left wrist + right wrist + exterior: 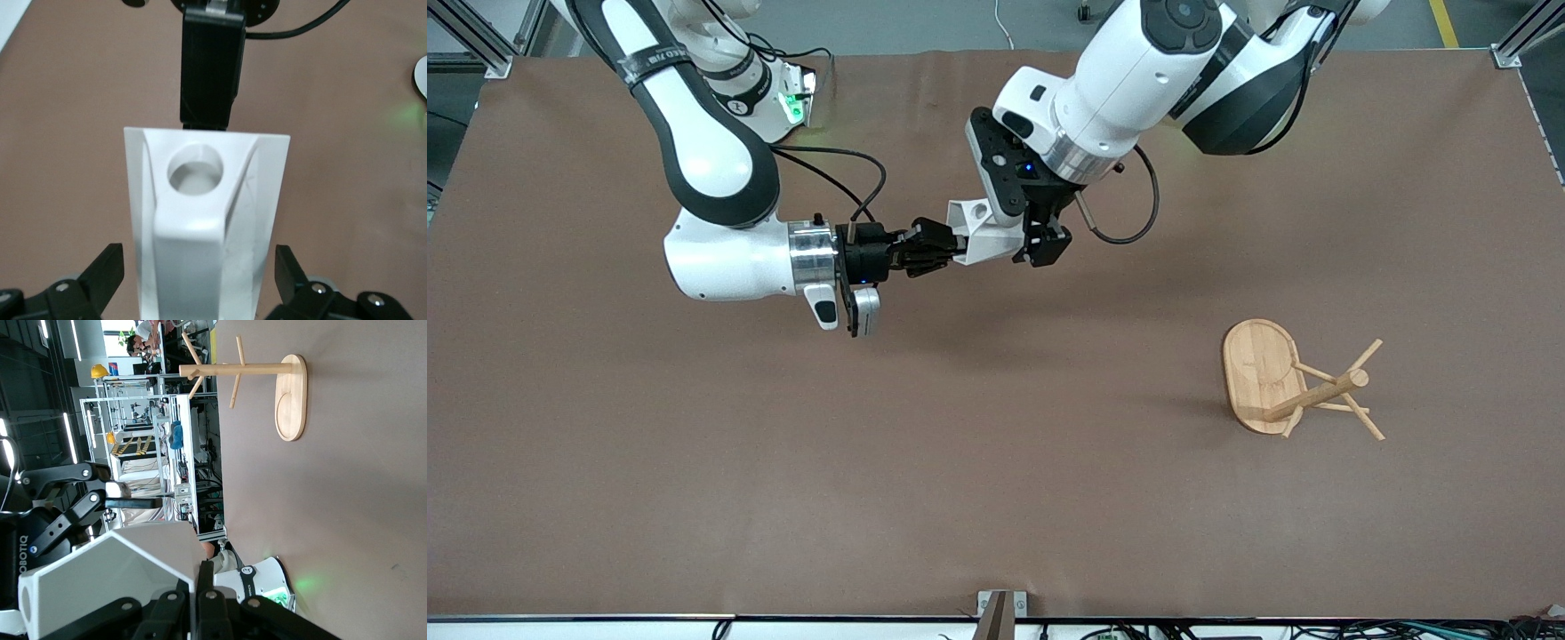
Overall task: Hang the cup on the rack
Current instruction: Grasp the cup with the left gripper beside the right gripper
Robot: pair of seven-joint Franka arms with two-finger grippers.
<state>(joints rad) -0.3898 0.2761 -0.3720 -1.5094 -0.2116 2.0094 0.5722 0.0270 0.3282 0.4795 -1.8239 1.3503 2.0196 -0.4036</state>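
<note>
The white faceted cup (985, 238) is held in the air over the middle of the table, its blocky handle with the round hole (195, 168) showing in the left wrist view. My right gripper (953, 250) is shut on the cup's wall, and its fingers (203, 587) pinch the rim. My left gripper (1039, 242) is open, with its jaws on either side of the cup's body and a small gap at each fingertip (107, 272). The bamboo rack (1319, 394) stands upright on its oval base (1256, 369) toward the left arm's end of the table, well apart from both grippers.
The brown table surface (783, 462) is bare around the rack. The rack also shows in the right wrist view (267, 370). A cable (1129, 233) loops from the left wrist. The table's front edge has a small bracket (1000, 609).
</note>
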